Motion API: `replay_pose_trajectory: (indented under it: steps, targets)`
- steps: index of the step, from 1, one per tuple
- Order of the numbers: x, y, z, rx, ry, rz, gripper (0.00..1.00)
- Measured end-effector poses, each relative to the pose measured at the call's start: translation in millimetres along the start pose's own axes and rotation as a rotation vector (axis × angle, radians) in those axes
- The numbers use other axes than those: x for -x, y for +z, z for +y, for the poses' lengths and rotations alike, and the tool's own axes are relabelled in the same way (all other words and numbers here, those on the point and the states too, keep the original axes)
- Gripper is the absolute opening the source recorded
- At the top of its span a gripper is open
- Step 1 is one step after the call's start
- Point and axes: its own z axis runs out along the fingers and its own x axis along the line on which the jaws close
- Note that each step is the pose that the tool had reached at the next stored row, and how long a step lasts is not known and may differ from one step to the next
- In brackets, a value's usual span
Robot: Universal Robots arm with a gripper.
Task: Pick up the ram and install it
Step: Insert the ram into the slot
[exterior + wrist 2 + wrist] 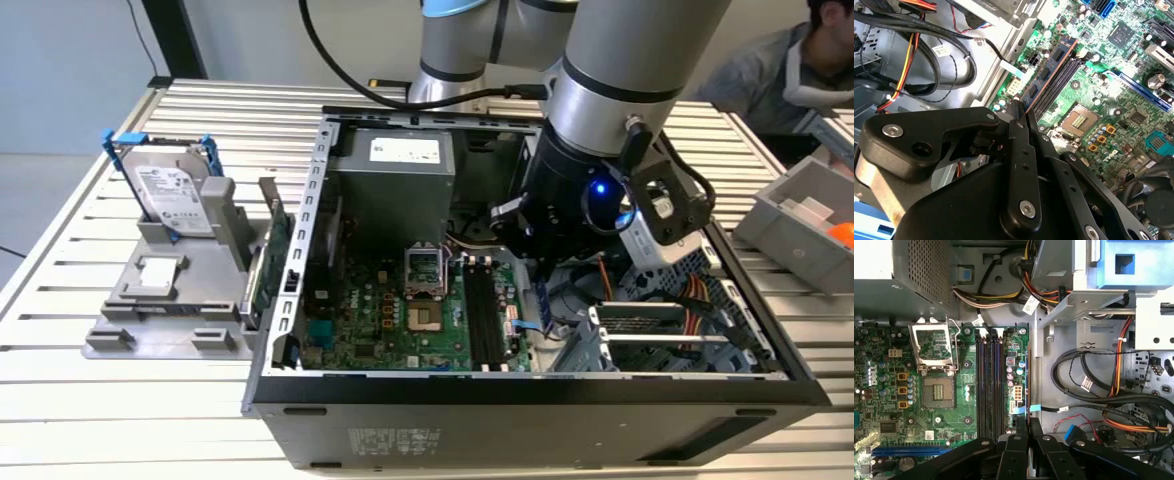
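Observation:
The ram (1027,375) is a thin green-blue stick seen edge-on, with an orange-lined edge. My gripper (1027,429) is shut on one end of it, a black finger (1016,440) on each side. In the second wrist view the ram (1051,67) reaches out from the gripper (1021,114) over the motherboard (1134,145), parallel to the black memory slots (1061,82). It sits just beside them, on the side toward the cables. In the first wrist view the slots (990,385) stand empty. In the exterior view the arm (587,190) reaches down into the open computer case (534,385) to the right of those slots (483,315).
Bundled cables (1094,390) and a metal drive bay (1089,300) lie beside the slots. The processor socket (936,365) is on their other side. Outside the case, a hard drive (174,190) and a green expansion card (276,265) stand on a grey holder. A person (787,70) sits behind a grey bin (807,220).

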Motion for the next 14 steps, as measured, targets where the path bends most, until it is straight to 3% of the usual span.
replay_pose_trajectory:
  steps: [9, 14]
  targets:
    - [2.2, 5.1, 0.0, -0.0001, 0.000, 0.0000, 0.00]
    - [1.2, 13.9, 1.2, -0.0003, 0.001, -0.0008, 0.00]
